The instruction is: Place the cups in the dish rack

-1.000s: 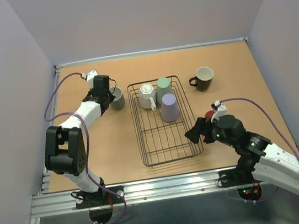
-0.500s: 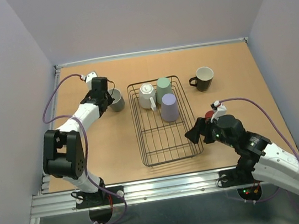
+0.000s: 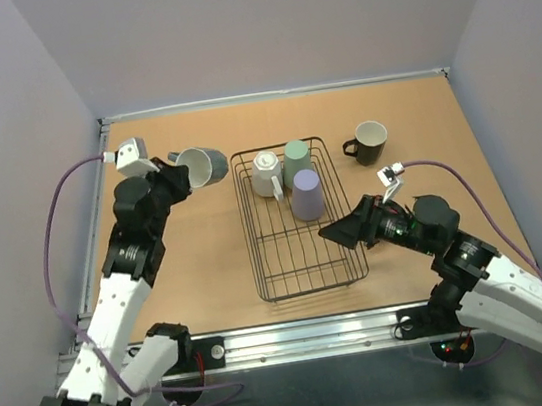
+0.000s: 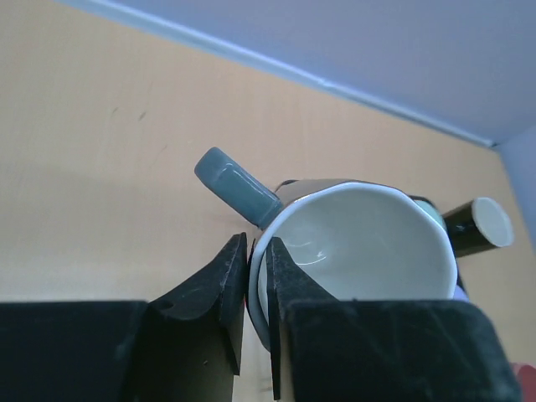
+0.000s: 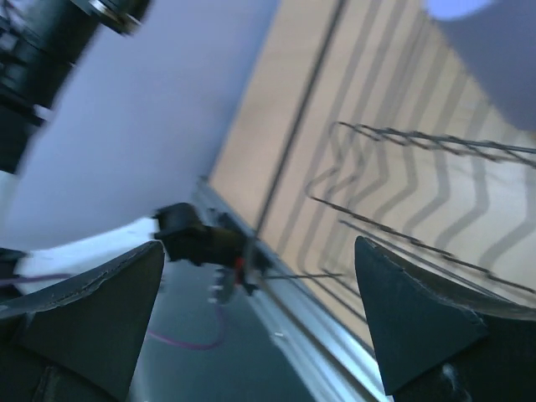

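Six cups and one dish rack in view, left to right. The left tool [image 4: 254, 243] is closed on the wall of the grey mug [image 3: 205, 166], one finger inside the rim and one outside. The mug hangs tipped on its side above the counter [image 3: 194, 264], just off the rack's far-left corner, its mouth toward the left tool (half a second earlier it stood upright on the counter there, and the left arm has since risen). The dish rack [image 3: 294, 255] holds three cups, all in its far half: the white mug [image 3: 267, 173], the green tumbler [image 3: 296, 159] beside it, and the lavender tumbler [image 3: 306, 196] just nearer. The rack's near half is bare wire. The right tool [image 5: 259, 244] is spread wide with nothing between its fingers, above the rack's right rim toward the near corner, having shifted leftward. The black mug [image 3: 369, 141] stands alone on open counter right of the rack's far corner, apart from rack and walls.
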Robot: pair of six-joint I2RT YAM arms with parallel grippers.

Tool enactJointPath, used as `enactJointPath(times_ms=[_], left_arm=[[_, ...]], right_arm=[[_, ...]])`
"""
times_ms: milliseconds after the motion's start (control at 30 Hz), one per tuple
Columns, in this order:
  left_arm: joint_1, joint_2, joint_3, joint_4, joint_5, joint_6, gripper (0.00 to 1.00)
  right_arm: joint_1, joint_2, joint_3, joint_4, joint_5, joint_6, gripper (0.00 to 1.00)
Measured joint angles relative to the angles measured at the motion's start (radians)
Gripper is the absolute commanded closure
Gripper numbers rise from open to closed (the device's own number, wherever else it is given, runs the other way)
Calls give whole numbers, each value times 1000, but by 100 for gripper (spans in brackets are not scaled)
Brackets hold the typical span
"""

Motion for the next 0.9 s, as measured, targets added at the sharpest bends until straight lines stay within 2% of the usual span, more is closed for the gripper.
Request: enactJointPath(times_ms=[167,333,533,767,900], left_arm=[[-1,-248,-161,113,93,5,100],[-16,-414,-285,207,159,3,100],[-55,-522,-371,347,197,5,100],[-90,-596,-425,444,193,20,100],[-94,-614,-428,487,194,28,100]], right_arm=[[0,158,0,382,-136,277,0],[24,343,43,657,-161,496,0],[92,568,206,807,-142,631,0],[100,809,370,912,-140,699,0],[100,895,404,959,-144,732,0]])
